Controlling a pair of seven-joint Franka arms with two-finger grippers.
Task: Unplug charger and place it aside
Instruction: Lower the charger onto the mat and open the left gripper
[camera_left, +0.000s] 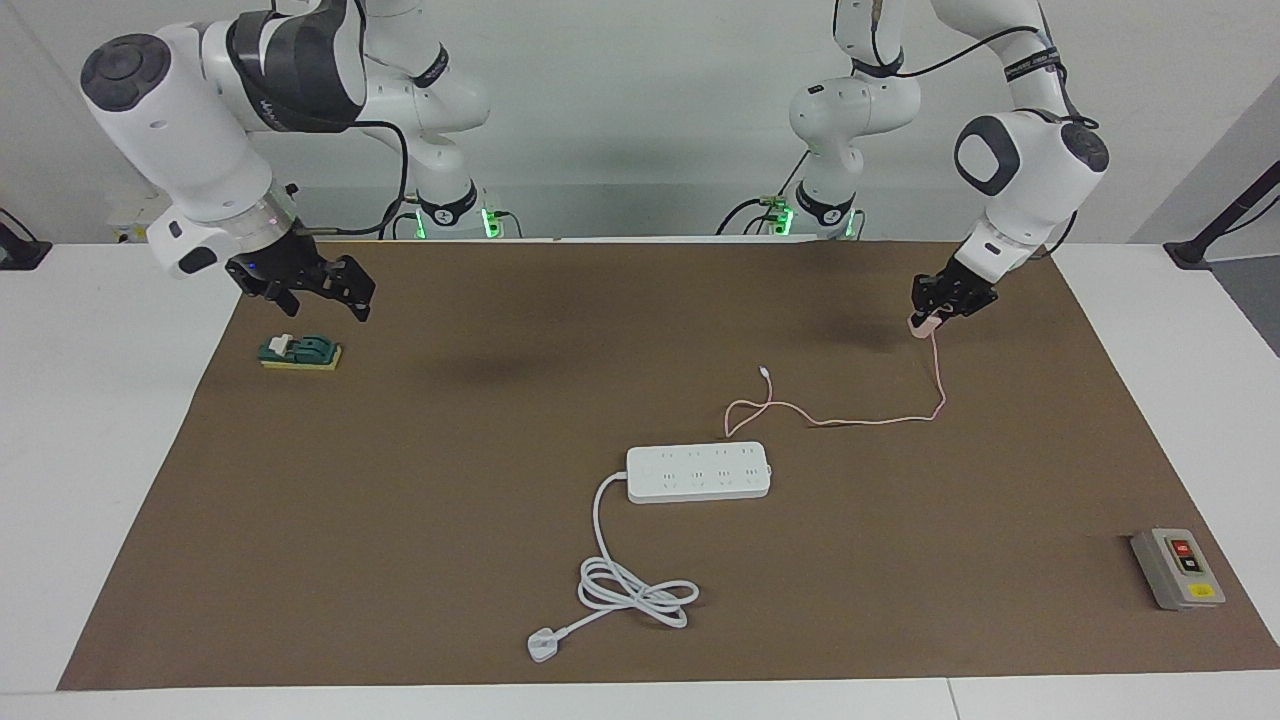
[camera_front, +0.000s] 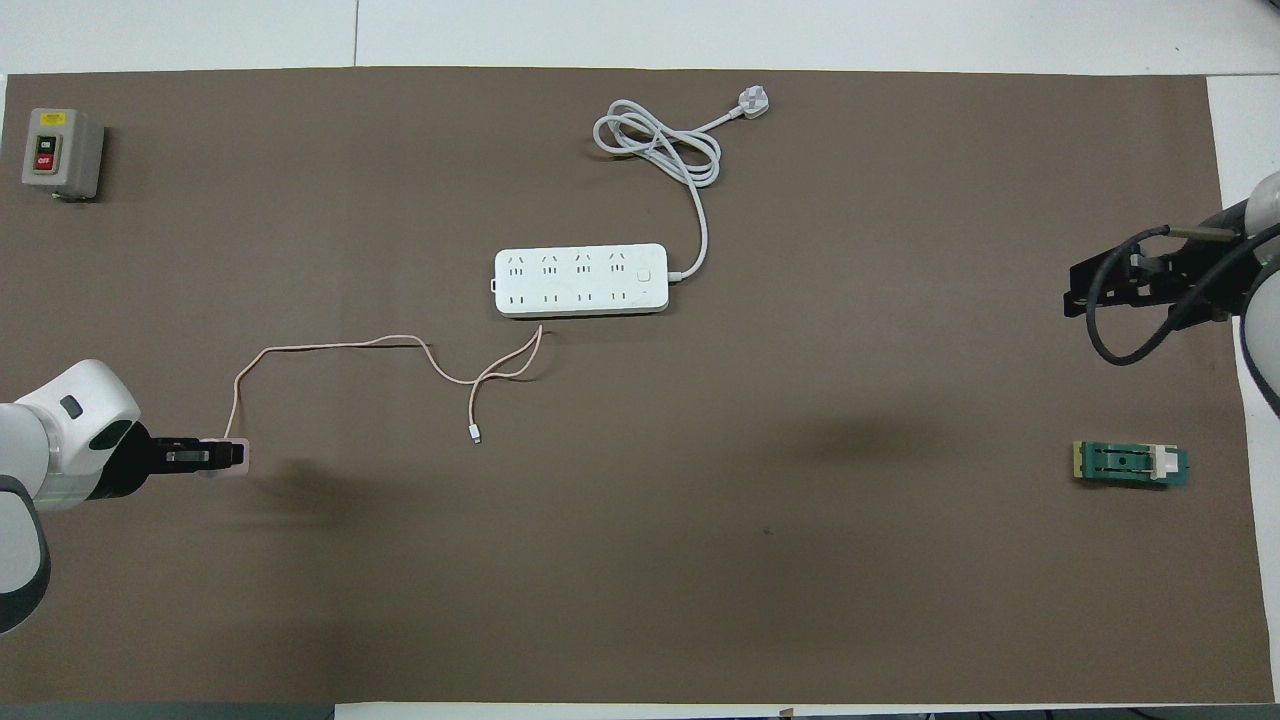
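A large brown mat (camera_left: 400, 520) covers most of the white table (camera_left: 100, 400), and a plain pale wall (camera_left: 640, 110) stands at the robots' end of the room.

The left gripper (camera_left: 932, 312) is closed on the charger (camera_left: 922, 322), a small pale pink cube, and holds it above the mat toward the left arm's end of the table. The charger is out of the white power strip (camera_left: 699, 472). Its thin pink cable (camera_left: 850, 418) hangs down from the cube, lies on the mat and ends in a loop just beside the power strip, on the side nearer to the robots.

The power strip lies near the middle of the mat, and its thick white cord (camera_left: 635, 585) is coiled farther from the robots.

The right gripper (camera_left: 345, 290) hangs open in the air over the mat's edge, near a green block (camera_left: 300, 351) at the right arm's end.

A grey switch box (camera_left: 1177, 568) sits on the mat at the left arm's end, well apart from the charger.
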